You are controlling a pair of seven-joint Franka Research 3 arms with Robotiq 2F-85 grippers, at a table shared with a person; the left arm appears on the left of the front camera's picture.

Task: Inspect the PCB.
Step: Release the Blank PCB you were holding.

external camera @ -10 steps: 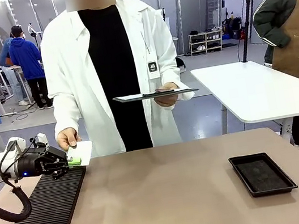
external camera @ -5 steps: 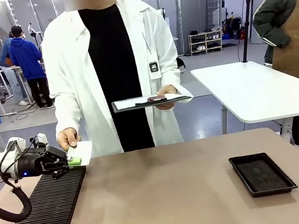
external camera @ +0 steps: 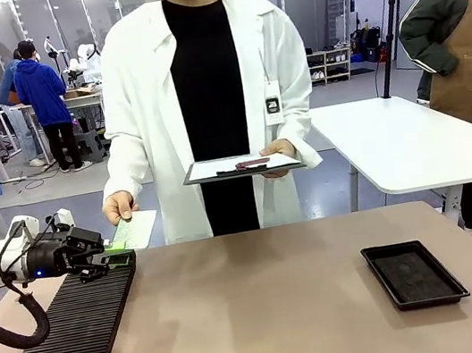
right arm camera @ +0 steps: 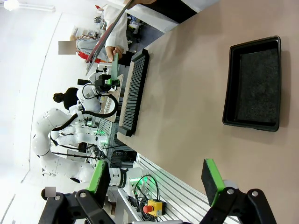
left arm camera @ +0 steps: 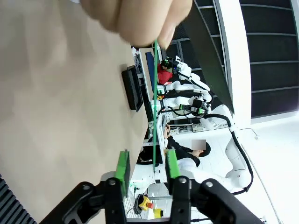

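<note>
The PCB [external camera: 136, 229], a thin pale grey-green board, is pinched at its far edge by the person's hand [external camera: 118, 207] over the table's left far side. My left gripper [external camera: 115, 252] stands open around its near edge. In the left wrist view the PCB [left arm camera: 155, 93] is edge-on, a thin green line between the green pads [left arm camera: 123, 168], with a gap on each side and the person's fingers [left arm camera: 140, 18] on its far end. My right gripper [right arm camera: 156, 182] is open above the table with nothing between its fingers.
A black ribbed rack [external camera: 66, 350] lies along the table's left side under my left gripper. A shallow black tray [external camera: 413, 274] sits at the right. The person holds a dark clipboard-like slab [external camera: 242, 167] in the other hand. A white table [external camera: 412, 147] stands behind.
My left gripper has opened and let go of the PCB, which the person's hand now holds alone. The person has stepped to the right and lowered the slab.
</note>
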